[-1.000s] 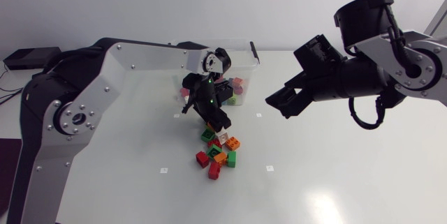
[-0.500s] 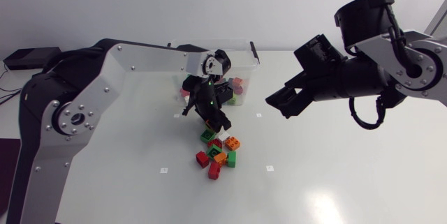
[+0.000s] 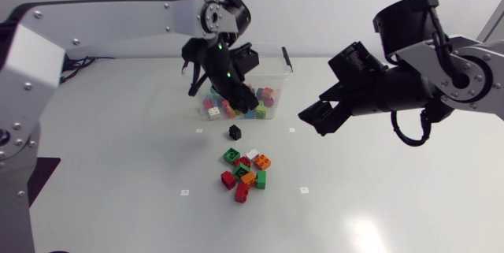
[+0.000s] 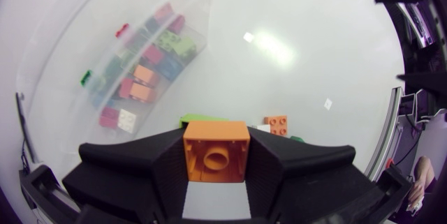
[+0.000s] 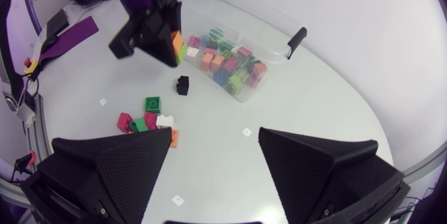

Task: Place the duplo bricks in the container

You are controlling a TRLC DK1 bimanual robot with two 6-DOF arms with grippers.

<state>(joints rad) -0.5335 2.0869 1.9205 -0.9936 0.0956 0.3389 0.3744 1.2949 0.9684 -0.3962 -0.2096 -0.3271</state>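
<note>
The pale, glossy surface (image 3: 118, 174) bears four small square marks set like the corners of a rectangle, the far left mark (image 3: 199, 129), far right mark (image 3: 291, 130), near left mark (image 3: 184, 192) and near right mark (image 3: 304, 190), with a soft glare patch (image 3: 364, 229) nearer the front edge.

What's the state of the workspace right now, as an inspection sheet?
Surface: white table, small markers.
Job's things: clear container part-filled with bricks; brick pile and a lone black brick on the table outside it.
Clutter: nothing seen.
Grippers: left gripper hangs by the container, fingers shut on an orange brick; right gripper open, empty.
Cables: black loop on the right arm.
Surroundings: equipment around the table's edge.
</note>
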